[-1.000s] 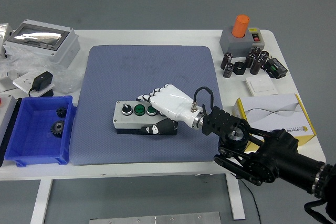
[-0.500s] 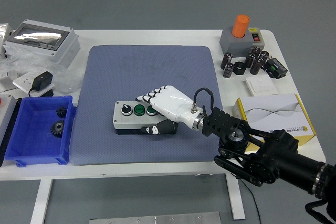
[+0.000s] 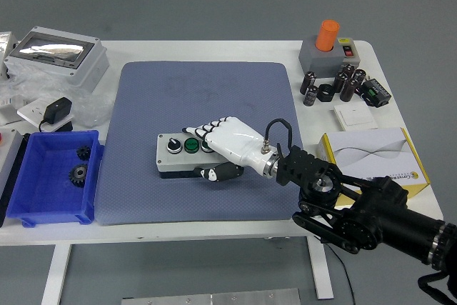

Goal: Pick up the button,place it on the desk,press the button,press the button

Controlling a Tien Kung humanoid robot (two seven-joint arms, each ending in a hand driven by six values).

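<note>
A grey button box (image 3: 179, 156) lies flat on the blue-grey mat (image 3: 200, 98). It has a black knob at its left and a green button (image 3: 191, 145) in the middle. My right hand (image 3: 214, 149), white with black fingertips, covers the box's right end. Its fingers (image 3: 203, 129) curl over the far top edge and its thumb (image 3: 212, 173) presses the near side, so it grips the box. The left arm is out of view.
A blue bin (image 3: 50, 175) with gears stands at the left front. A grey enclosure (image 3: 56, 57) and a black adapter (image 3: 56, 113) sit at the back left. An orange-topped grey switch box (image 3: 330, 49), black capacitors (image 3: 345, 82) and a yellow-white carton (image 3: 374, 157) fill the right side.
My right hand has stayed about where it was, and the box has moved a little.
</note>
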